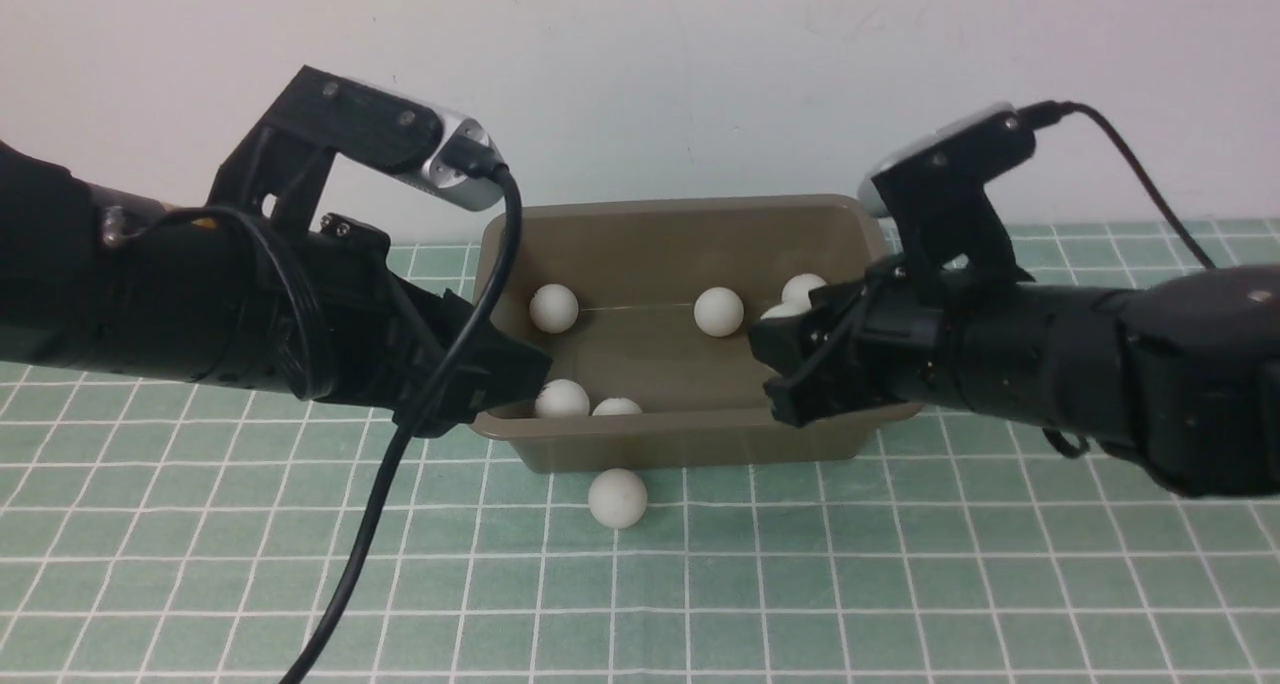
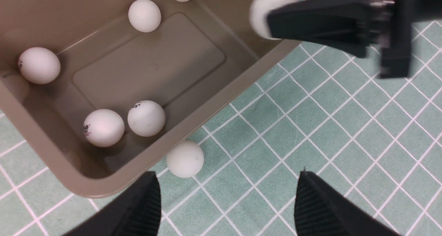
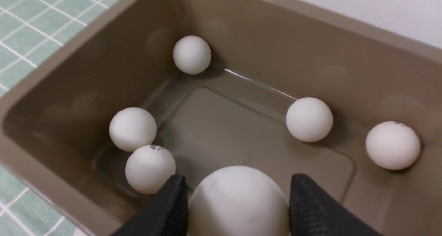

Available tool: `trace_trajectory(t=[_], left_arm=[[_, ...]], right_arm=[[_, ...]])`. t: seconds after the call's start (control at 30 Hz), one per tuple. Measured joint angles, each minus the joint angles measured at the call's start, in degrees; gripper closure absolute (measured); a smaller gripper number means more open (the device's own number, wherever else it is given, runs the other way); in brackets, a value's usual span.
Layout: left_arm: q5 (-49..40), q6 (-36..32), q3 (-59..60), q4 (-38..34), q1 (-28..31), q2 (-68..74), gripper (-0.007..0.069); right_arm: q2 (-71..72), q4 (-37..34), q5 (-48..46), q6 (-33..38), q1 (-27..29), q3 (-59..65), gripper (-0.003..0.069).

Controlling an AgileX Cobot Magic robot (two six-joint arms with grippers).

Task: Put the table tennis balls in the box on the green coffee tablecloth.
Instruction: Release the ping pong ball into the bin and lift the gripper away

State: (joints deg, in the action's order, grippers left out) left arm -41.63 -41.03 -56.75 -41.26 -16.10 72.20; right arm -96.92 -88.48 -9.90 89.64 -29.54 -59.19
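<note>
Right gripper (image 1: 778, 369) is clamped on one white ball (image 3: 238, 205), holding it above the right end of the box, inside the rim as its own camera shows. Left gripper (image 2: 228, 175) hangs with jaws spread wide and nothing between them, over the cloth just in front of the box.

Under everything lies the green checked cloth (image 1: 900, 584). Towards the back wall sits the brown box (image 1: 680, 452), upright. On its floor lie five balls (image 3: 309, 119): two side by side at the front left, one at the back left, one mid-back, one at the back right. The seventh, a loose ball (image 1: 617, 496), rests on the cloth against the outside of the box's front wall.

To my eye the drop is the step in hand. It would go best done low, jaws eased apart, so the ball doesn't bounce off the others and over the sloping wall. For the loose ball afterwards, the left jaws should straddle it along the wall, not pinch towards it.
</note>
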Motion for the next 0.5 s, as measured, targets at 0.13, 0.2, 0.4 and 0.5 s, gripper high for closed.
trace_trajectory(t=[0.13, 0.2, 0.4, 0.5], left_arm=[[0.0, 0.0, 0.0, 0.0, 0.0, 0.0, 0.0157], [0.0, 0.0, 0.0, 0.0, 0.0, 0.0, 0.0157], [0.0, 0.0, 0.0, 0.0, 0.0, 0.0, 0.0157], [-0.2, 0.0, 0.0, 0.0, 0.0, 0.0, 0.0157]], right_arm=[[-3.5, 0.0, -2.9, 0.0, 0.8, -2.5, 0.0312], [-4.8, 0.0, -3.1, 0.0, 1.2, -3.7, 0.031], [-6.3, -3.0, -0.6, 0.0, 1.5, -5.0, 0.0186], [-6.3, -3.3, 1.1, 0.1, 1.5, -5.4, 0.0163]])
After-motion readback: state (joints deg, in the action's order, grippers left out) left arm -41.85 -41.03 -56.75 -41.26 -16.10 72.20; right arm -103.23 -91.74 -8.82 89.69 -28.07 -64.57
